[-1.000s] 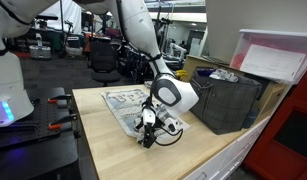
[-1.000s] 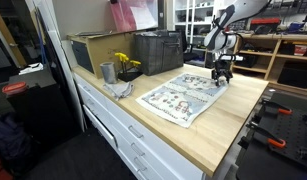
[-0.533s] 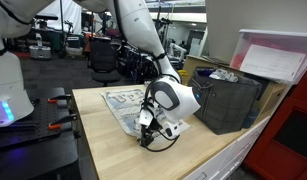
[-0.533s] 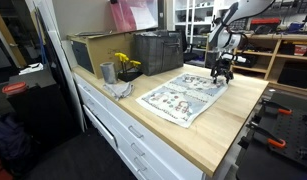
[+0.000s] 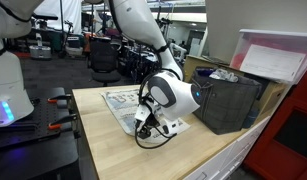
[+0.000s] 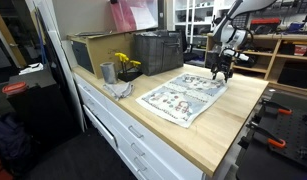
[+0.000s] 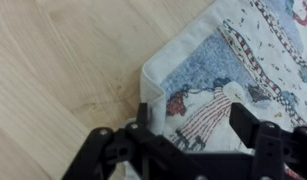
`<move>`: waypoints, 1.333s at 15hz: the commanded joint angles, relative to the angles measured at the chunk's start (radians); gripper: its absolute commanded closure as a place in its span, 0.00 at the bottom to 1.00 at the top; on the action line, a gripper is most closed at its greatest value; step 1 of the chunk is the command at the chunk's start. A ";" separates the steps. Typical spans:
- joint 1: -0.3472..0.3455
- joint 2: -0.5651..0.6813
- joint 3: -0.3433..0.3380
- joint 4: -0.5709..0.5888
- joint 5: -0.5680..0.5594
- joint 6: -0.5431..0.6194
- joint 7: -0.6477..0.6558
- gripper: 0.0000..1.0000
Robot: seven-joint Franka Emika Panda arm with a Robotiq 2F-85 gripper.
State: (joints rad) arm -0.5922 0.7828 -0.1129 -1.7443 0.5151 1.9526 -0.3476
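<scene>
Wood is what you see all around: a pale counter [image 5: 103, 150] with a cloth [image 7: 238, 65] lying flat on it. The cloth has little pictures all over it. Your gripper [image 7: 192, 115] is low over one corner of the cloth. In the wrist view its two fingers [image 7: 143, 115] stand wide apart. One is at the cloth's edge and one is over the pictures. You have hold of nothing. I cannot tell if the tips touch the cloth.

In both exterior views your gripper points down at the end of the cloth. A black bin [image 5: 228, 100] stands just beside the cloth, close to your arm. In an exterior view a grey cup [image 6: 107, 72] and some yellow flowers [image 6: 124, 62] stand past the cloth's other end, well apart from your gripper.
</scene>
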 commanded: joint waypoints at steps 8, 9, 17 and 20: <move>0.017 -0.094 -0.009 -0.101 0.015 0.040 0.006 0.98; 0.034 -0.101 -0.017 -0.105 -0.008 0.052 0.019 1.00; 0.191 -0.147 -0.080 -0.127 -0.237 0.153 0.161 0.66; 0.198 -0.139 -0.102 -0.136 -0.262 0.170 0.231 0.44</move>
State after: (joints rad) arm -0.3986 0.6735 -0.1894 -1.8301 0.2781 2.0892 -0.1792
